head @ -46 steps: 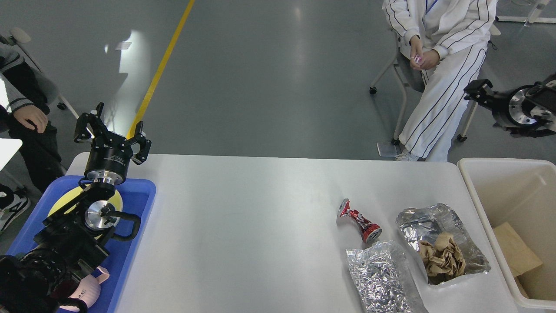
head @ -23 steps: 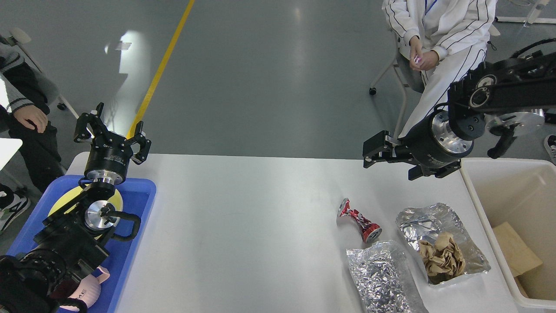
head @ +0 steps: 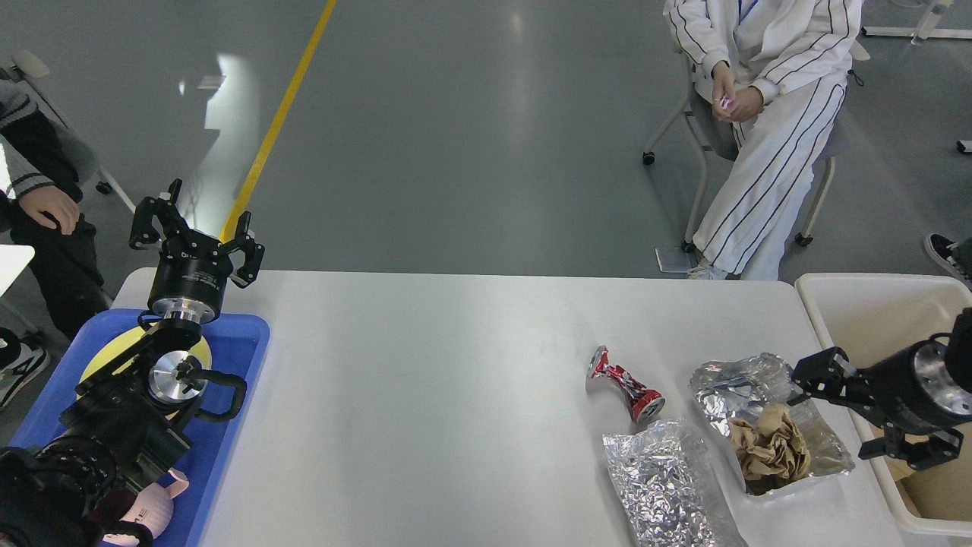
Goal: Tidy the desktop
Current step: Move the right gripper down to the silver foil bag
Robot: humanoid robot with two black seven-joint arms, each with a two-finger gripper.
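The white desktop (head: 425,380) fills the lower view. On its right part lie a crushed red can (head: 624,381), an open foil tray (head: 733,380) holding crumpled brown paper (head: 767,448), and a flattened foil bag (head: 661,486). My right gripper (head: 828,422) comes in from the right over the bin's left wall. It is open and empty, with its fingers at the foil tray's right edge. My left gripper (head: 197,232) is open and empty, raised above the far end of the blue tray.
A cream-white bin (head: 850,304) with cardboard inside stands at the table's right end. A blue tray (head: 235,342) at the left holds a yellow plate (head: 114,349) and a pink-white object (head: 152,509). A seated person (head: 759,114) is behind the table; another person (head: 38,197) is at the left.
My right arm swung from the far right over the table's back right corner, then came down low beside the foil tray. The left arm has not moved.
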